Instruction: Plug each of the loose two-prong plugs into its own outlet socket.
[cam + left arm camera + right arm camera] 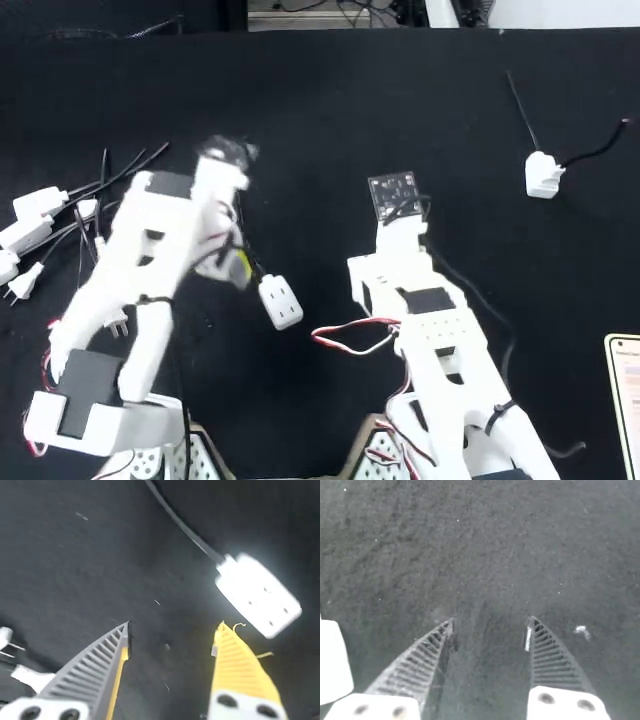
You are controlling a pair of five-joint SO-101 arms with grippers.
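White hard-plastic outlet socket block (257, 595) on black cord (207, 550), lying just beyond the wide-spread, empty left gripper (172, 627); right gripper (491, 620) likewise spread empty; probably light, rigid, slick: grip its long sides.

A white outlet socket (259, 596) lay face-up just beyond the left fingers (239, 660); a loose white plug (30, 676) lay beside them.

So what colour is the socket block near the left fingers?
The socket block is white, clearest in left wrist view.
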